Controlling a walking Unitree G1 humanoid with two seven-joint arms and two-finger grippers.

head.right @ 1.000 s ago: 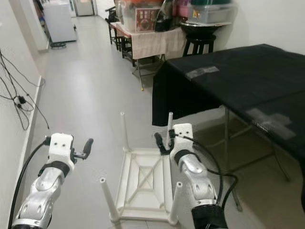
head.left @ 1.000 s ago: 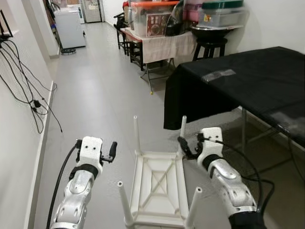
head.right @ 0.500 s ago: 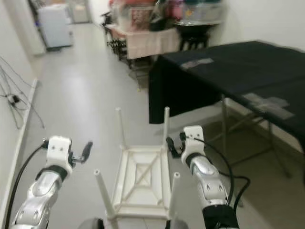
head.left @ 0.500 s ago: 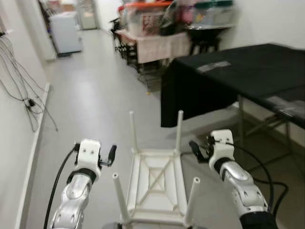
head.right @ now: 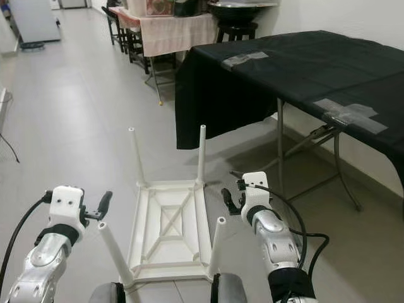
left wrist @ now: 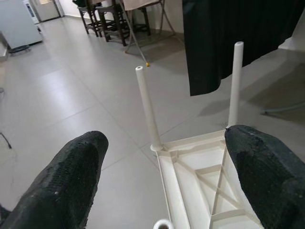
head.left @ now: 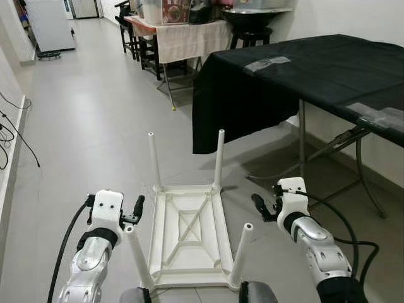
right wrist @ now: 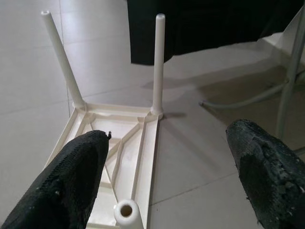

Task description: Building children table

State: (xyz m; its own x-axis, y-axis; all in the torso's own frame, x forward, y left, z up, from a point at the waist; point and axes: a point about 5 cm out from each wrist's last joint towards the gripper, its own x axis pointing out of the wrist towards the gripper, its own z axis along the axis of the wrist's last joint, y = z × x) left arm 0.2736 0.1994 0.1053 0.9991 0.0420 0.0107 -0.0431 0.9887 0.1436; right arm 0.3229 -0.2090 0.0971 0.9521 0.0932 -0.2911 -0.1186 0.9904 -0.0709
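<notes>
A big table (head.left: 353,69) draped in black cloth stands beyond the small white children's table (head.left: 187,230), off to its right. The children's table lies upside down on the grey tiled floor (head.left: 95,126), directly before the robot, top down, with four legs (head.left: 218,159) standing up at its corners. All four legs look fitted, so the assembly seems nearly done; what likely remains is turning it over onto its feet. The left gripper (head.left: 136,207) hangs just left of the children's table, jaws spread wide and empty. The right gripper (head.left: 260,207) hangs just to its right, jaws likewise wide apart, touching nothing.
</notes>
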